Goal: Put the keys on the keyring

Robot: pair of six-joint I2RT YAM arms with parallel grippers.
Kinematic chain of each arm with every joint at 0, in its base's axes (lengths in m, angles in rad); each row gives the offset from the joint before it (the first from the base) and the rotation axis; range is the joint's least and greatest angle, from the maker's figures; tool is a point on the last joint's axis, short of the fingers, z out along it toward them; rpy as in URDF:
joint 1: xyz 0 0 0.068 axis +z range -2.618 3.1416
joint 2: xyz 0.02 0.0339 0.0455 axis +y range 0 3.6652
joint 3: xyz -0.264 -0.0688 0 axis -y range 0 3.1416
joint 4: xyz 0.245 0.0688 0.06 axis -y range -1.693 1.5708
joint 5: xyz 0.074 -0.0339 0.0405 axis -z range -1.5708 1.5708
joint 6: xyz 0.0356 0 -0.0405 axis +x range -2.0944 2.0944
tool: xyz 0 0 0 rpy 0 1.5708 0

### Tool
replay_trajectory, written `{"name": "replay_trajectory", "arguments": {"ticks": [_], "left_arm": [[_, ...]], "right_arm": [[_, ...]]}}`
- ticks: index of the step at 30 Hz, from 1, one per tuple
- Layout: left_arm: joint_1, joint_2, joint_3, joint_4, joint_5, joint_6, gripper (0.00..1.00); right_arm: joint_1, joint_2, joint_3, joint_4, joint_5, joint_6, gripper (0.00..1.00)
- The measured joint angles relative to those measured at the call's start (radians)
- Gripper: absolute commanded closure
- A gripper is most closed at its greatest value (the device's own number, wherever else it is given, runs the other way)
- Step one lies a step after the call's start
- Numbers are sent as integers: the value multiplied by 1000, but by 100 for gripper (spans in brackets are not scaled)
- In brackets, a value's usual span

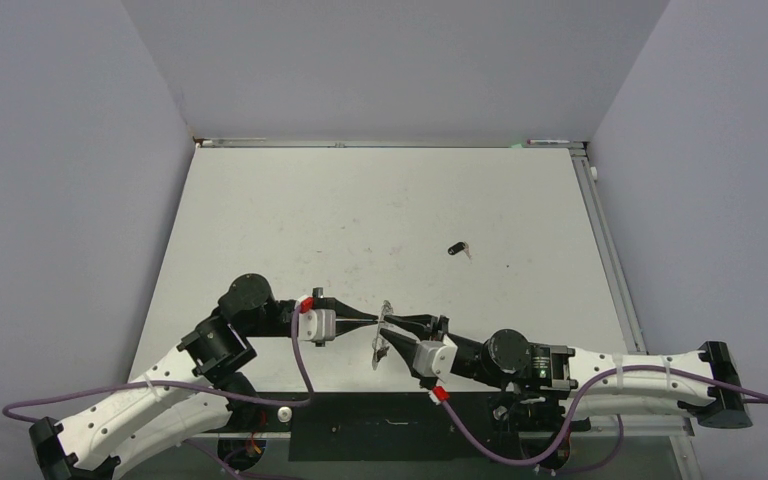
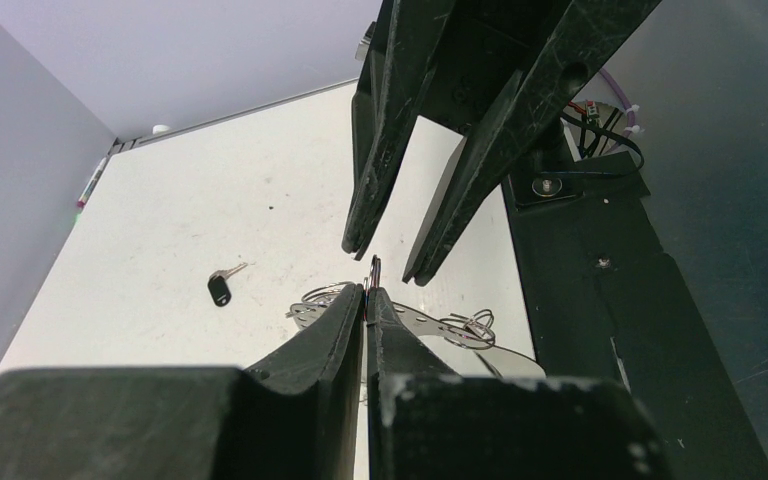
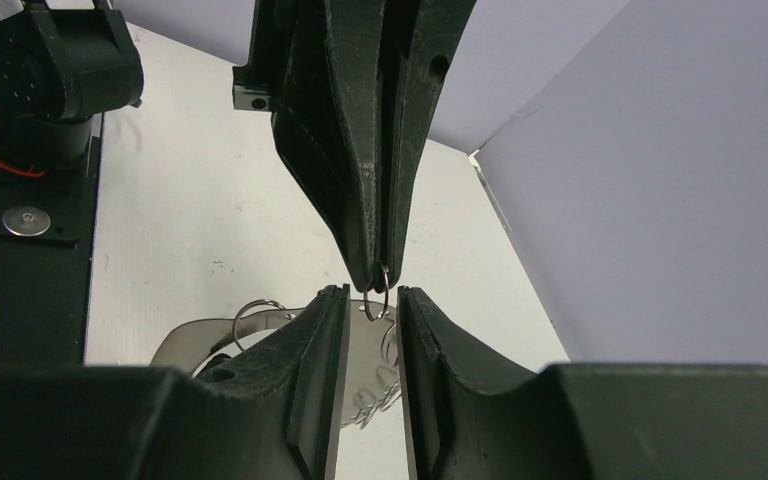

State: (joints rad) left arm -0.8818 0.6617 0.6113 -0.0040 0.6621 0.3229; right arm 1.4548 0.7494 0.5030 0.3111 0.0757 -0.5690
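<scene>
Left gripper (image 1: pixel 376 318) clenched on a small wire loop (image 3: pixel 383 281) of the keyring (image 1: pixel 381 346), which hangs by the table's (image 1: pixel 360 200) near edge. Right gripper (image 1: pixel 389 321) spread, straddling that loop, grasping nothing. Key (image 1: pixel 457 249) loose, right of centre. Likely step: steadying the ring. Next move calls for closing the right gripper on the loop.

A white table (image 1: pixel 360 200) carries one small black-headed key (image 1: pixel 457 249), lying right of its middle.
</scene>
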Motion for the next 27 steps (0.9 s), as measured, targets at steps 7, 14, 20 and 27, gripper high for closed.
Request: {"name": "replay_trajectory", "arguments": {"ticks": [7, 14, 20, 27], "left_arm": [[0, -5, 0, 0, -2, 3, 100], [0, -5, 0, 0, -2, 3, 100], [0, -5, 0, 0, -2, 3, 100], [0, -6, 0, 0, -5, 3, 100]], "right_arm": [[-10, 15, 6, -41, 30, 34, 74], [-29, 39, 31, -50, 27, 57, 75], [-29, 51, 40, -52, 21, 60, 80], [-29, 56, 45, -57, 21, 63, 91]]}}
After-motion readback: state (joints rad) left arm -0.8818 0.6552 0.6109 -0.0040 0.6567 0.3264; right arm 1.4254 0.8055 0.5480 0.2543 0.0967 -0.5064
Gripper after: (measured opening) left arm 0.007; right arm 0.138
